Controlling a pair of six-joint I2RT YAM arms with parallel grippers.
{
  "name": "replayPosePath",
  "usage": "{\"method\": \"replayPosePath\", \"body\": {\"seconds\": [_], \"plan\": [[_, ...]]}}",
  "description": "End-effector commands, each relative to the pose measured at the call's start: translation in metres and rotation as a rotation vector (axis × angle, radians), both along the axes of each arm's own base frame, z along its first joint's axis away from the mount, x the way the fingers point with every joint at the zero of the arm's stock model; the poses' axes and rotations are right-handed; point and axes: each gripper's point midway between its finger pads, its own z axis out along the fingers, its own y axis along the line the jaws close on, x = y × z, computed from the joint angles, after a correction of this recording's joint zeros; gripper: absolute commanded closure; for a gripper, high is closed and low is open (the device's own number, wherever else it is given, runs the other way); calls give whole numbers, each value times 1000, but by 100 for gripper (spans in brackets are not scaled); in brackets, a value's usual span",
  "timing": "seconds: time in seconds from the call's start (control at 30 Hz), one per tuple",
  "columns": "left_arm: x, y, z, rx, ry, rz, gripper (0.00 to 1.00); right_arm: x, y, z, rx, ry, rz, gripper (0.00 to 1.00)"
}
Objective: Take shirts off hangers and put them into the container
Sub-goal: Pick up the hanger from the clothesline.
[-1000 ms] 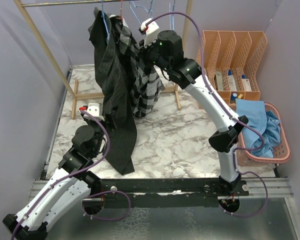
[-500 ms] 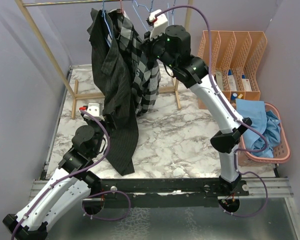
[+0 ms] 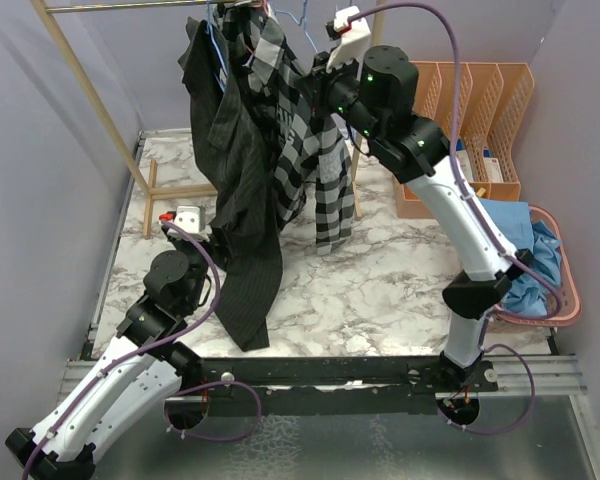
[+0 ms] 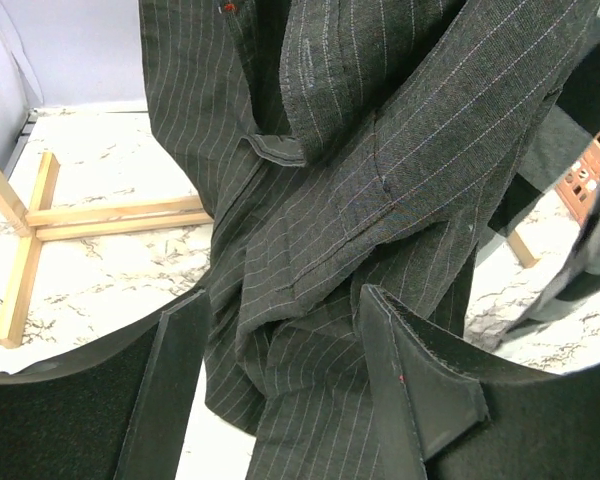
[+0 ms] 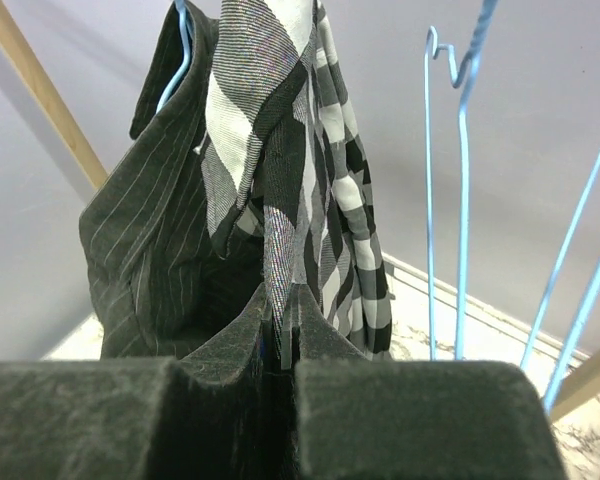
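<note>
Raised, right hand (image 5: 283,335) pinches checked shirt (image 3: 320,170); left wrist view shows left hand (image 4: 285,300) spread around pinstriped shirt (image 4: 400,150).

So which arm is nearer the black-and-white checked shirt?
The right arm, shut jaws holding the checked shirt. The left arm sits low, open jaws around the black pinstriped shirt.

Cameras: one overhead, two wrist-mounted.
Overhead looks down from behind the arms; left wrist close on pinstriped shirt (image 4: 380,200), right wrist faces up at checked shirt (image 5: 340,200); overhead shows both.
</note>
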Motion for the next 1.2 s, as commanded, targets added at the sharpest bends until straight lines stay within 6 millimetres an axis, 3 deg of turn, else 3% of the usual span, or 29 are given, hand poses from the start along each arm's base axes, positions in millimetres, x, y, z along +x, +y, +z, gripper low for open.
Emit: {"method": "replayPosePath", "body": {"seconds": [0.0,0.23,0.37,0.43,0.6,0.73,0.8,0.93,1.17], "plan": [[2,-3,11,15,-36,-23,34,-50,-44,80,116,-164,33,99],[13,-17,24,31,-55,-60,26,-104,-94,89,67,-216,34,99],[22,-37,65,30,-109,-135,23,-144,-111,95,52,-251,132,99],[26,-47,93,46,-141,-177,20,-160,-114,85,22,-246,193,99],[32,-77,160,81,-190,-309,16,-197,-119,26,-81,-192,341,99],[30,-90,193,97,-208,-381,15,-223,-136,-19,-152,-165,389,99],[26,-93,205,108,-222,-406,15,-232,-147,-31,-172,-164,385,99],[17,-98,207,142,-200,-468,15,-249,-165,-43,-184,-156,382,99],[-8,-116,181,181,-127,-647,15,-269,-178,-64,-180,-123,395,99]]}}
